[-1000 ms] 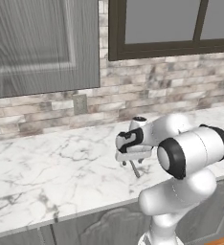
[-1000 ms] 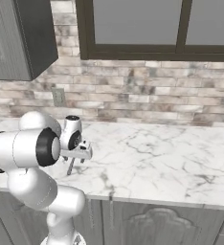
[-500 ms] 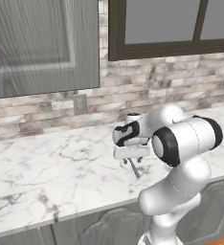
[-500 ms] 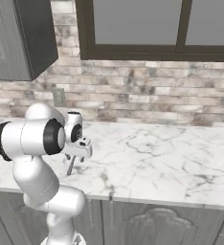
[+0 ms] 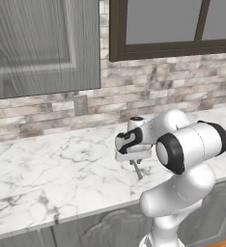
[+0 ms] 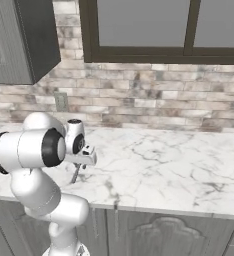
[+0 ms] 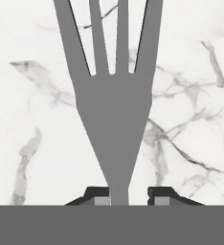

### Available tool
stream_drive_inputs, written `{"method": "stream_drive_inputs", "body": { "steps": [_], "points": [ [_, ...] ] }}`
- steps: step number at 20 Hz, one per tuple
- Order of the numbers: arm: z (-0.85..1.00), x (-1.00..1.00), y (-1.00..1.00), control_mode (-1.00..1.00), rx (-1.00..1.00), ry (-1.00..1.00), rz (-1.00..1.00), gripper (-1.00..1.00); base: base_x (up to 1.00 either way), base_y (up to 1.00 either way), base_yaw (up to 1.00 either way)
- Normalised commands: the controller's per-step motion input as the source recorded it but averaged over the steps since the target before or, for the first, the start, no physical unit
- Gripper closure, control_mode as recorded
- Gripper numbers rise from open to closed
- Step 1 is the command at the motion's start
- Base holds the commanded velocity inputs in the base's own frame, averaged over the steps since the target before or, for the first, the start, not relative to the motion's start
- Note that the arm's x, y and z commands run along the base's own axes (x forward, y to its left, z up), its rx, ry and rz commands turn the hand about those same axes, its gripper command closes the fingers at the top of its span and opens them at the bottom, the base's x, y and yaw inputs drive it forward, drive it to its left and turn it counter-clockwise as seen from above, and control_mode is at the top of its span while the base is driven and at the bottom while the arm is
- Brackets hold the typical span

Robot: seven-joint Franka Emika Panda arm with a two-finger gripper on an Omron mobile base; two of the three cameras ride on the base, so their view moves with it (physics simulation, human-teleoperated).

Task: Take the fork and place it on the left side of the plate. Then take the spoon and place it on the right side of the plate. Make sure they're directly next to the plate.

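From my seat, the nearest thing is the fork (image 7: pixel 115 110), seen down the hand view: its neck runs down between the two dark fingertips (image 7: pixel 95 196), tines pointing away from the hand over the marble worktop (image 7: pixel 32 119). The tips sit close on either side of the neck with a thin gap showing only on the right, so I cannot tell whether they are pinching it yet; I read the jaws as narrowed around the fork, nearly closed, not firmly clamped.

That is my main worry. The neck is thin and smooth, so if I lift before the pads bite, the fork could slip out or pivot and hang crooked. A grip this close to the head also leaves the long handle free to swing, and a tilted fork would be hard to lay straight beside a plate.

In the left base view the gripper (image 5: pixel 134 163) hangs low over the worktop with a thin grey length of the fork (image 5: pixel 137 170) slanting under it, near the front edge; a knock there could send it to the floor. The right base view gives the same reading, the gripper (image 6: pixel 79 169) just above the marble.

Farther back stand the brick wall and the window (image 6: pixel 189 25). I see no plate or spoon in these views, so I judge the base must drive before any placing.
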Motion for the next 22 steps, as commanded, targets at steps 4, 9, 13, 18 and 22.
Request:
{"method": "stream_drive_inputs", "body": {
  "steps": [4,9,13,18,22],
  "points": [
    [0.0,-0.28,0.0,-1.0,0.01,-0.11,0.0,1.0,0.0,0.0,0.0],
    [0.4,-0.3,-0.02,-1.0,0.0,-0.01,0.0,1.0,0.0,0.0,0.0],
    [0.86,-0.47,-0.15,-1.0,0.01,-0.04,0.0,1.0,0.0,0.0,0.0],
    [0.99,-0.52,-0.19,-1.0,0.0,-0.02,0.0,1.0,0.0,0.0,0.0],
    [1.0,-0.54,-0.19,-1.0,0.0,-0.07,0.0,1.0,0.0,0.0,0.0]
  ]
}}
